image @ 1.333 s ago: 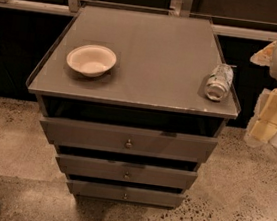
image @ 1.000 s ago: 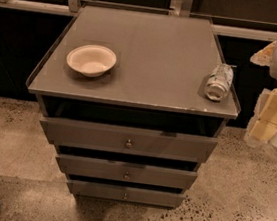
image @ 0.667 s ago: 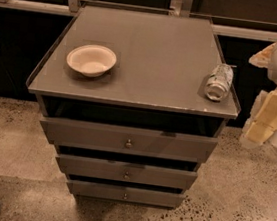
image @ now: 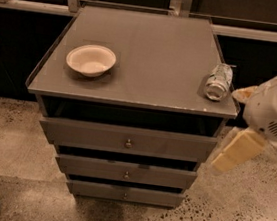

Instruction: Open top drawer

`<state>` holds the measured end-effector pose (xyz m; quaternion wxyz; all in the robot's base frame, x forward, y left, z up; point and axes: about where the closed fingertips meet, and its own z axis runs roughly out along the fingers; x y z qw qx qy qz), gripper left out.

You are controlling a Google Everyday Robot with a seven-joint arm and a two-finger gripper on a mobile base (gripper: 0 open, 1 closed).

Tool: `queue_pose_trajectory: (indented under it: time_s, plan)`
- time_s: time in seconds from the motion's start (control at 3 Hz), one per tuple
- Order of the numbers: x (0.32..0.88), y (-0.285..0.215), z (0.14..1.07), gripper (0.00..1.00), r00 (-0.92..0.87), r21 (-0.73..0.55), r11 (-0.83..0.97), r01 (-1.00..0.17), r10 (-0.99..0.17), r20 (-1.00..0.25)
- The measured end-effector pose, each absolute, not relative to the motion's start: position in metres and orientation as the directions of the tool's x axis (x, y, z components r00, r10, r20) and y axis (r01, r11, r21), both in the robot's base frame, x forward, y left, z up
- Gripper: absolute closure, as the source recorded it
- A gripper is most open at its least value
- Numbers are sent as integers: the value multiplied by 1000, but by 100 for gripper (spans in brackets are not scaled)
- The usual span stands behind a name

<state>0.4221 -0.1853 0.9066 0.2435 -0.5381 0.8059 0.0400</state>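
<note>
The top drawer [image: 90,136] is the widest grey-brown front of three, just under the cabinet top, with a small round metal knob [image: 128,143] in its middle. A dark gap shows above the front. My arm [image: 275,106] comes in from the right edge. My gripper [image: 236,150] is the cream-coloured end hanging beside the cabinet's right side, level with the top drawer and right of its front. It touches nothing that I can see.
Two narrower drawers [image: 126,172] sit below the top one. On the cabinet top [image: 151,48] stand a white bowl [image: 91,59] at the left and a can [image: 218,82] lying on its side at the right edge. A speckled floor [image: 9,137] surrounds the cabinet.
My arm and gripper have shifted a little left and down, closer to the cabinet's right side. The drawers, bowl and can have not moved.
</note>
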Motion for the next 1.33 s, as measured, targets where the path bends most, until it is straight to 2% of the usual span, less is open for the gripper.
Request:
queue_pose_trajectory:
  time_s: [0.33, 1.0, 1.33]
  plan:
    - [421, -181, 844, 0, -376, -147, 499, -854, -787, -489]
    - [429, -181, 838, 0, -385, -216, 554, -804, -762, -521]
    - [426, -177, 800, 0, -381, -221, 578, -786, -734, -562]
